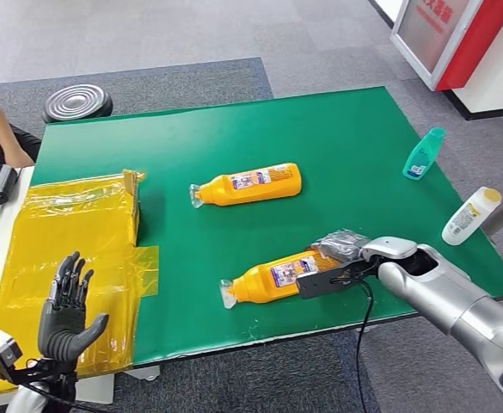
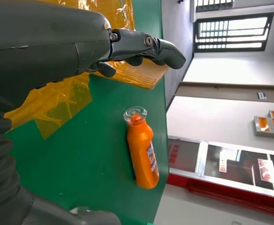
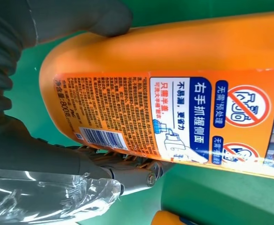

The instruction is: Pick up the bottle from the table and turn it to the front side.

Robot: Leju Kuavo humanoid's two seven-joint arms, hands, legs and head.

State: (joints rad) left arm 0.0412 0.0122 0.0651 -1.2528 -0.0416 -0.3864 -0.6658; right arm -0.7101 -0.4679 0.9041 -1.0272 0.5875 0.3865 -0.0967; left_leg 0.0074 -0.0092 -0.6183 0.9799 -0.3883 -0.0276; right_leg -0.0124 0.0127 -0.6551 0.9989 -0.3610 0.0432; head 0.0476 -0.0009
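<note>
Left robot hand: at 7 o'clock, released, fingers spread above yellow sheeting.
Right robot hand: at 5 o'clock, grasping the base of the near orange bottle, which lies flat on the green table; fingers largely hidden behind bottle and crumpled plastic.
Second orange bottle: centre, lying flat.

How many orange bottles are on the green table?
2. One orange bottle lies in the middle of the green table; the other orange bottle lies near the front edge, at the right robot hand.
</note>
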